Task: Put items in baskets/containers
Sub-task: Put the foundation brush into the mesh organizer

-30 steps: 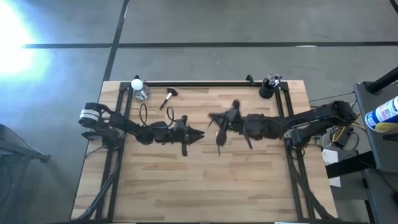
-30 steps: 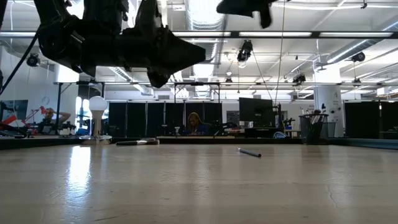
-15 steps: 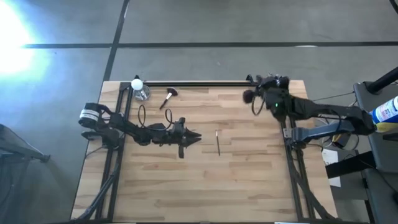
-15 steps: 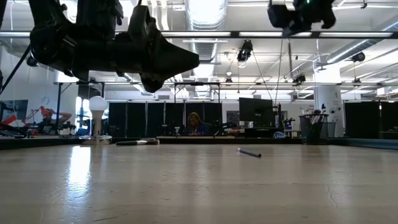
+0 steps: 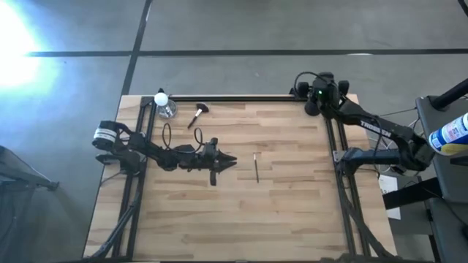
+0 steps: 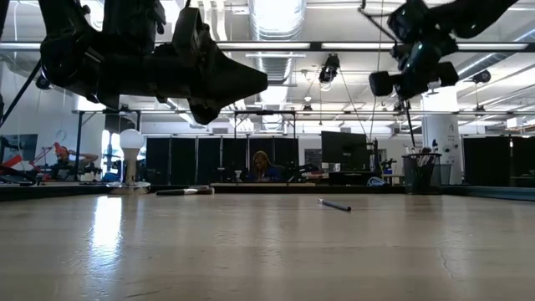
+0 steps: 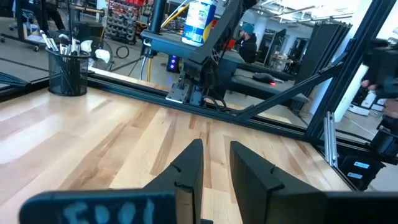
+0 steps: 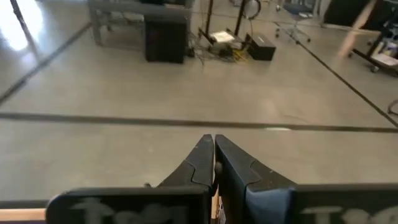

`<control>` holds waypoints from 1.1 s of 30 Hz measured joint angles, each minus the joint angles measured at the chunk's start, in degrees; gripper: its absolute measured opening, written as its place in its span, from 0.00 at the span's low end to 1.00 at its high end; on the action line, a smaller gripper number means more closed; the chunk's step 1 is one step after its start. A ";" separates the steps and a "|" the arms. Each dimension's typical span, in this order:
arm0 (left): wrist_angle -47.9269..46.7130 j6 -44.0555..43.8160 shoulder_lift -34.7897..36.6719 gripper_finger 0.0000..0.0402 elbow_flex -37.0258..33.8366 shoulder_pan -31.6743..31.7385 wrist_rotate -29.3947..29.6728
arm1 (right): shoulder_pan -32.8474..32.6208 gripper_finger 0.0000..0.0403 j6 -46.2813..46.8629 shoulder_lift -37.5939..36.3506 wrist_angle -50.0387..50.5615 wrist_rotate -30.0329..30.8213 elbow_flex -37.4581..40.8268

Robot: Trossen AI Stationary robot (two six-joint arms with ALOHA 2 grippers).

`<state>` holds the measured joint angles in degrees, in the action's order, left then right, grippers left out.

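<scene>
My right gripper (image 5: 306, 82) (image 8: 214, 140) is shut and hovers over the table's far right corner, pointing past the far edge. It is above the black cup (image 5: 314, 107) (image 6: 420, 171) (image 7: 68, 71), which holds several thin brushes. A pale sliver of a thin brush shows between its fingers. Another thin brush (image 5: 256, 167) (image 6: 334, 205) lies flat on the table's middle. The brown-handled fluffy brush (image 5: 197, 115) (image 6: 184, 191) lies flat at the far left. My left gripper (image 5: 232, 160) (image 7: 216, 149) hovers level left of the middle, open, with nothing between its fingers. My right gripper has a thin brush pinched between its two shut fingers; only a pale strip of it (image 8: 216, 208) shows in the slit between them. The fingers hide the rest, so which part they are on cannot be told. The brush is lifted clear of the table.
A white light bulb (image 5: 161, 98) (image 6: 131, 142) and a silvery object (image 5: 167, 110) stand at the far left corner. Black frame rails (image 5: 234, 98) run along the far edge and both sides. Bare wood (image 5: 241, 219) fills the near half.
My right gripper has swung from the table's middle to the far right corner above the cup. It has turned from pointing toward the left edge to pointing past the far edge, and has stayed shut. The thin brush on the table has not moved.
</scene>
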<state>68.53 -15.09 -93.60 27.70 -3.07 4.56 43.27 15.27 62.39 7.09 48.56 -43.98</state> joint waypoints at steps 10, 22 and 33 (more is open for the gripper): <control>-0.42 -0.03 0.00 0.18 0.00 0.00 0.00 | 7.37 0.02 4.08 11.36 -2.69 -4.14 0.15; -0.92 -0.11 0.00 0.18 0.00 -0.06 -0.87 | 9.70 0.03 7.28 17.48 -1.31 -6.77 -0.42; -1.63 -0.11 0.09 0.18 0.00 -0.04 -0.94 | 9.61 0.25 7.03 10.40 1.79 -10.92 -0.48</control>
<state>66.90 -15.20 -93.51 27.70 -3.11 3.62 52.88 22.30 72.79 8.88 37.64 -44.47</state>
